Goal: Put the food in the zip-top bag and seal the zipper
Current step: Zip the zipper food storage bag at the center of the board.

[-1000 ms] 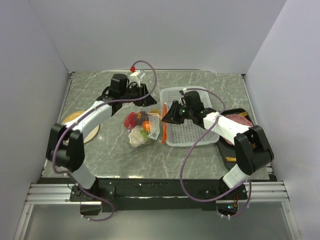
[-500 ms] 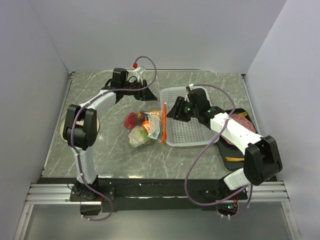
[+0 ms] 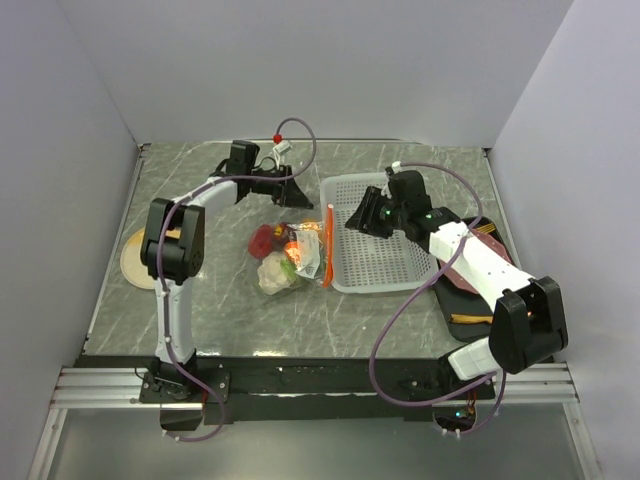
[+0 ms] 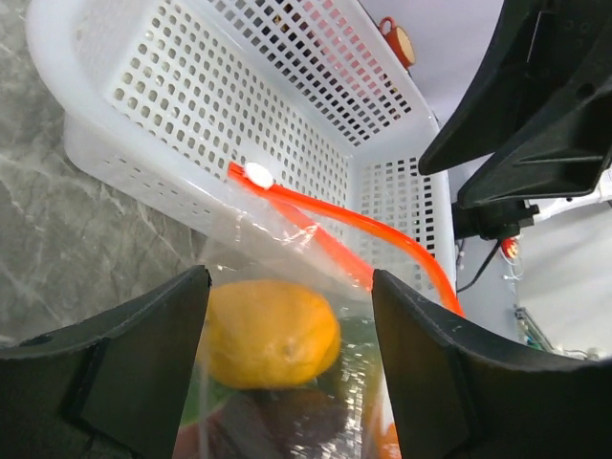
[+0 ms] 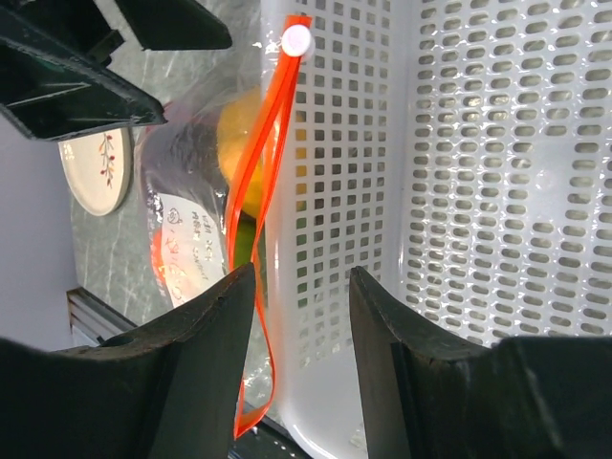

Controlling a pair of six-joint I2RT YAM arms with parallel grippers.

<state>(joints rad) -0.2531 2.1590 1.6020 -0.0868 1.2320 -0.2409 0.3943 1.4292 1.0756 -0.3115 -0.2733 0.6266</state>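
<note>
top external view takes in the grey marbled surface [image 3: 400,310], with a round plate [image 3: 133,262] partly hidden behind the left arm [image 3: 172,245] and a dark tray [image 3: 470,302] mostly covered by the right arm [image 3: 475,265]. the left arm stands upright at its elbow and reaches far back, its left hand [image 3: 290,192] pointing right, beyond the bag and apart from it. its fingers are spread wide with nothing between them. the right arm stretches back and leftward, its right hand [image 3: 356,218] over the white perforated plastic basket [image 3: 385,272], fingers parted and gripping nothing. the zip-top bag [image 3: 285,258], clear and crinkly, lies on the surface just left of the basket. the food inside is bunched and hard to sort through the glare: a red pepper [image 3: 263,238], a pale cauliflower [image 3: 272,276], and, clearer from the left wrist, a smooth orange [image 4: 273,335] seen between the fingers. the thin orange-red zipper [image 3: 328,245] runs along the basket's left wall. its small white slider [image 5: 296,40] sits at the far end. whether the mouth is fully closed cannot be told.
</note>
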